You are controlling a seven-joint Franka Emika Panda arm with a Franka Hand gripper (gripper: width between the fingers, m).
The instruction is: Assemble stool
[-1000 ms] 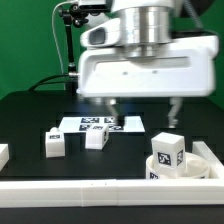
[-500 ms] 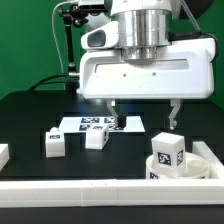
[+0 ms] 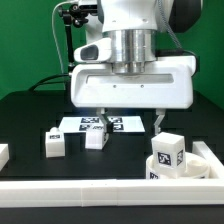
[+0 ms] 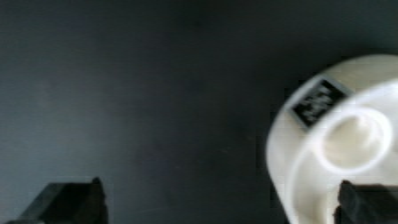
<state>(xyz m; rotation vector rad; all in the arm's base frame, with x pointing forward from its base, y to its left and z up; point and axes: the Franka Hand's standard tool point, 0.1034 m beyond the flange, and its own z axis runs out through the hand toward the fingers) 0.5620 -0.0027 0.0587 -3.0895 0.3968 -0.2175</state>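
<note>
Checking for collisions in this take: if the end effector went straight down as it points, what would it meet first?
Most likely the bare black table under the open end effector. The round seat lies close beside one finger, which might clip its rim first; depth is unclear.

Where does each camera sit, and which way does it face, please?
Exterior view: off the arm, low behind the white rail, facing across the black table toward the arm; its white wrist and open pincer fill the upper middle.
Wrist view: on the wrist, looking down along the pincer at the table; the two dark fingertips and a white round part show.
Shared: the pincer, the black table and, apparently, the round seat.
</note>
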